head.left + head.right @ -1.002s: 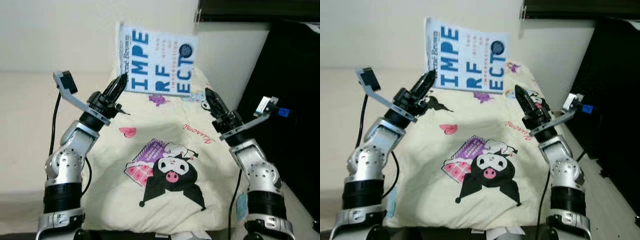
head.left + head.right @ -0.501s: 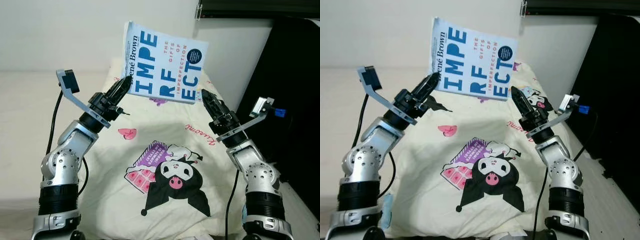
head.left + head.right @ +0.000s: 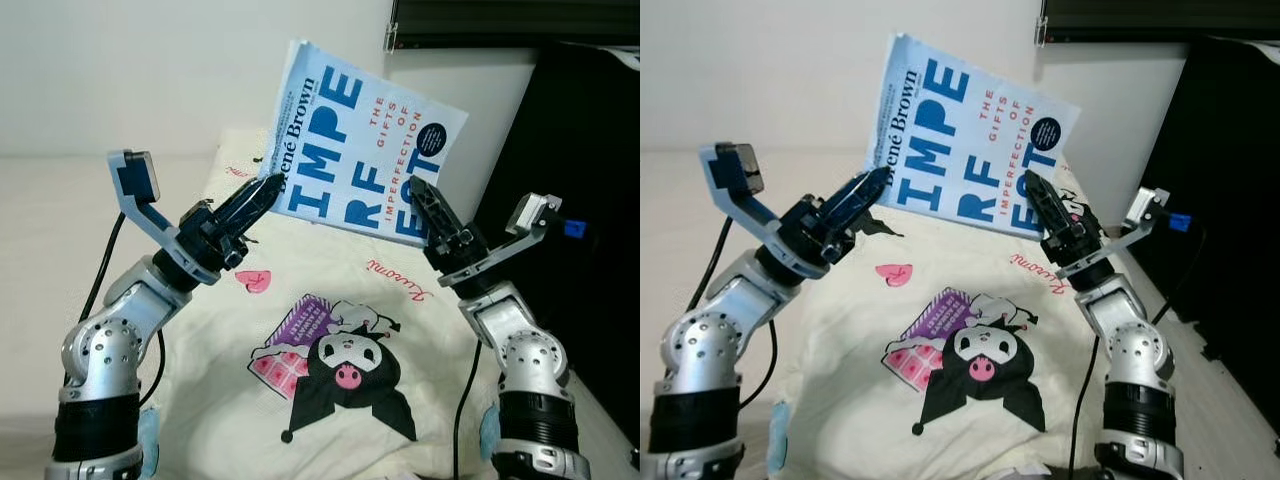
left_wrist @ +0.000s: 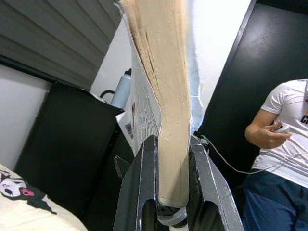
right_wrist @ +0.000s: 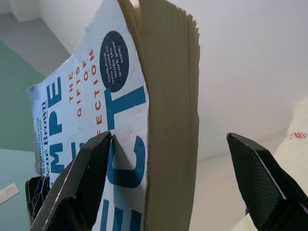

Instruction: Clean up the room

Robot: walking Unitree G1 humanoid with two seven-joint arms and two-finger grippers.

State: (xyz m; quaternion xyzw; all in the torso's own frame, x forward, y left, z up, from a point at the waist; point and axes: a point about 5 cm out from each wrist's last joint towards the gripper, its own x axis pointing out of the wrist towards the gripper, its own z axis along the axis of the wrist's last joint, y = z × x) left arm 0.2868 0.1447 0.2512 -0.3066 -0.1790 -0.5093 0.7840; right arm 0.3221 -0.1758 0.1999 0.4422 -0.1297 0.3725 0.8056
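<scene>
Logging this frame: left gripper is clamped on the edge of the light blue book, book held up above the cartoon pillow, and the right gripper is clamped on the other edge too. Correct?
Not quite. The right gripper is open: the right wrist view shows its fingers spread wide around the book, one well apart from the pages. The rest stands: the left gripper is clamped on the book's edge, above the cartoon pillow.

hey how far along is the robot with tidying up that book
Done: the book is lifted clear of the cartoon-print bedding. In hand: the left tool is shut on the book's lower edge, pages pinched between its fingers; the right tool is open, straddling the other corner with one finger on the cover. Left: the book is not yet put away anywhere.
</scene>
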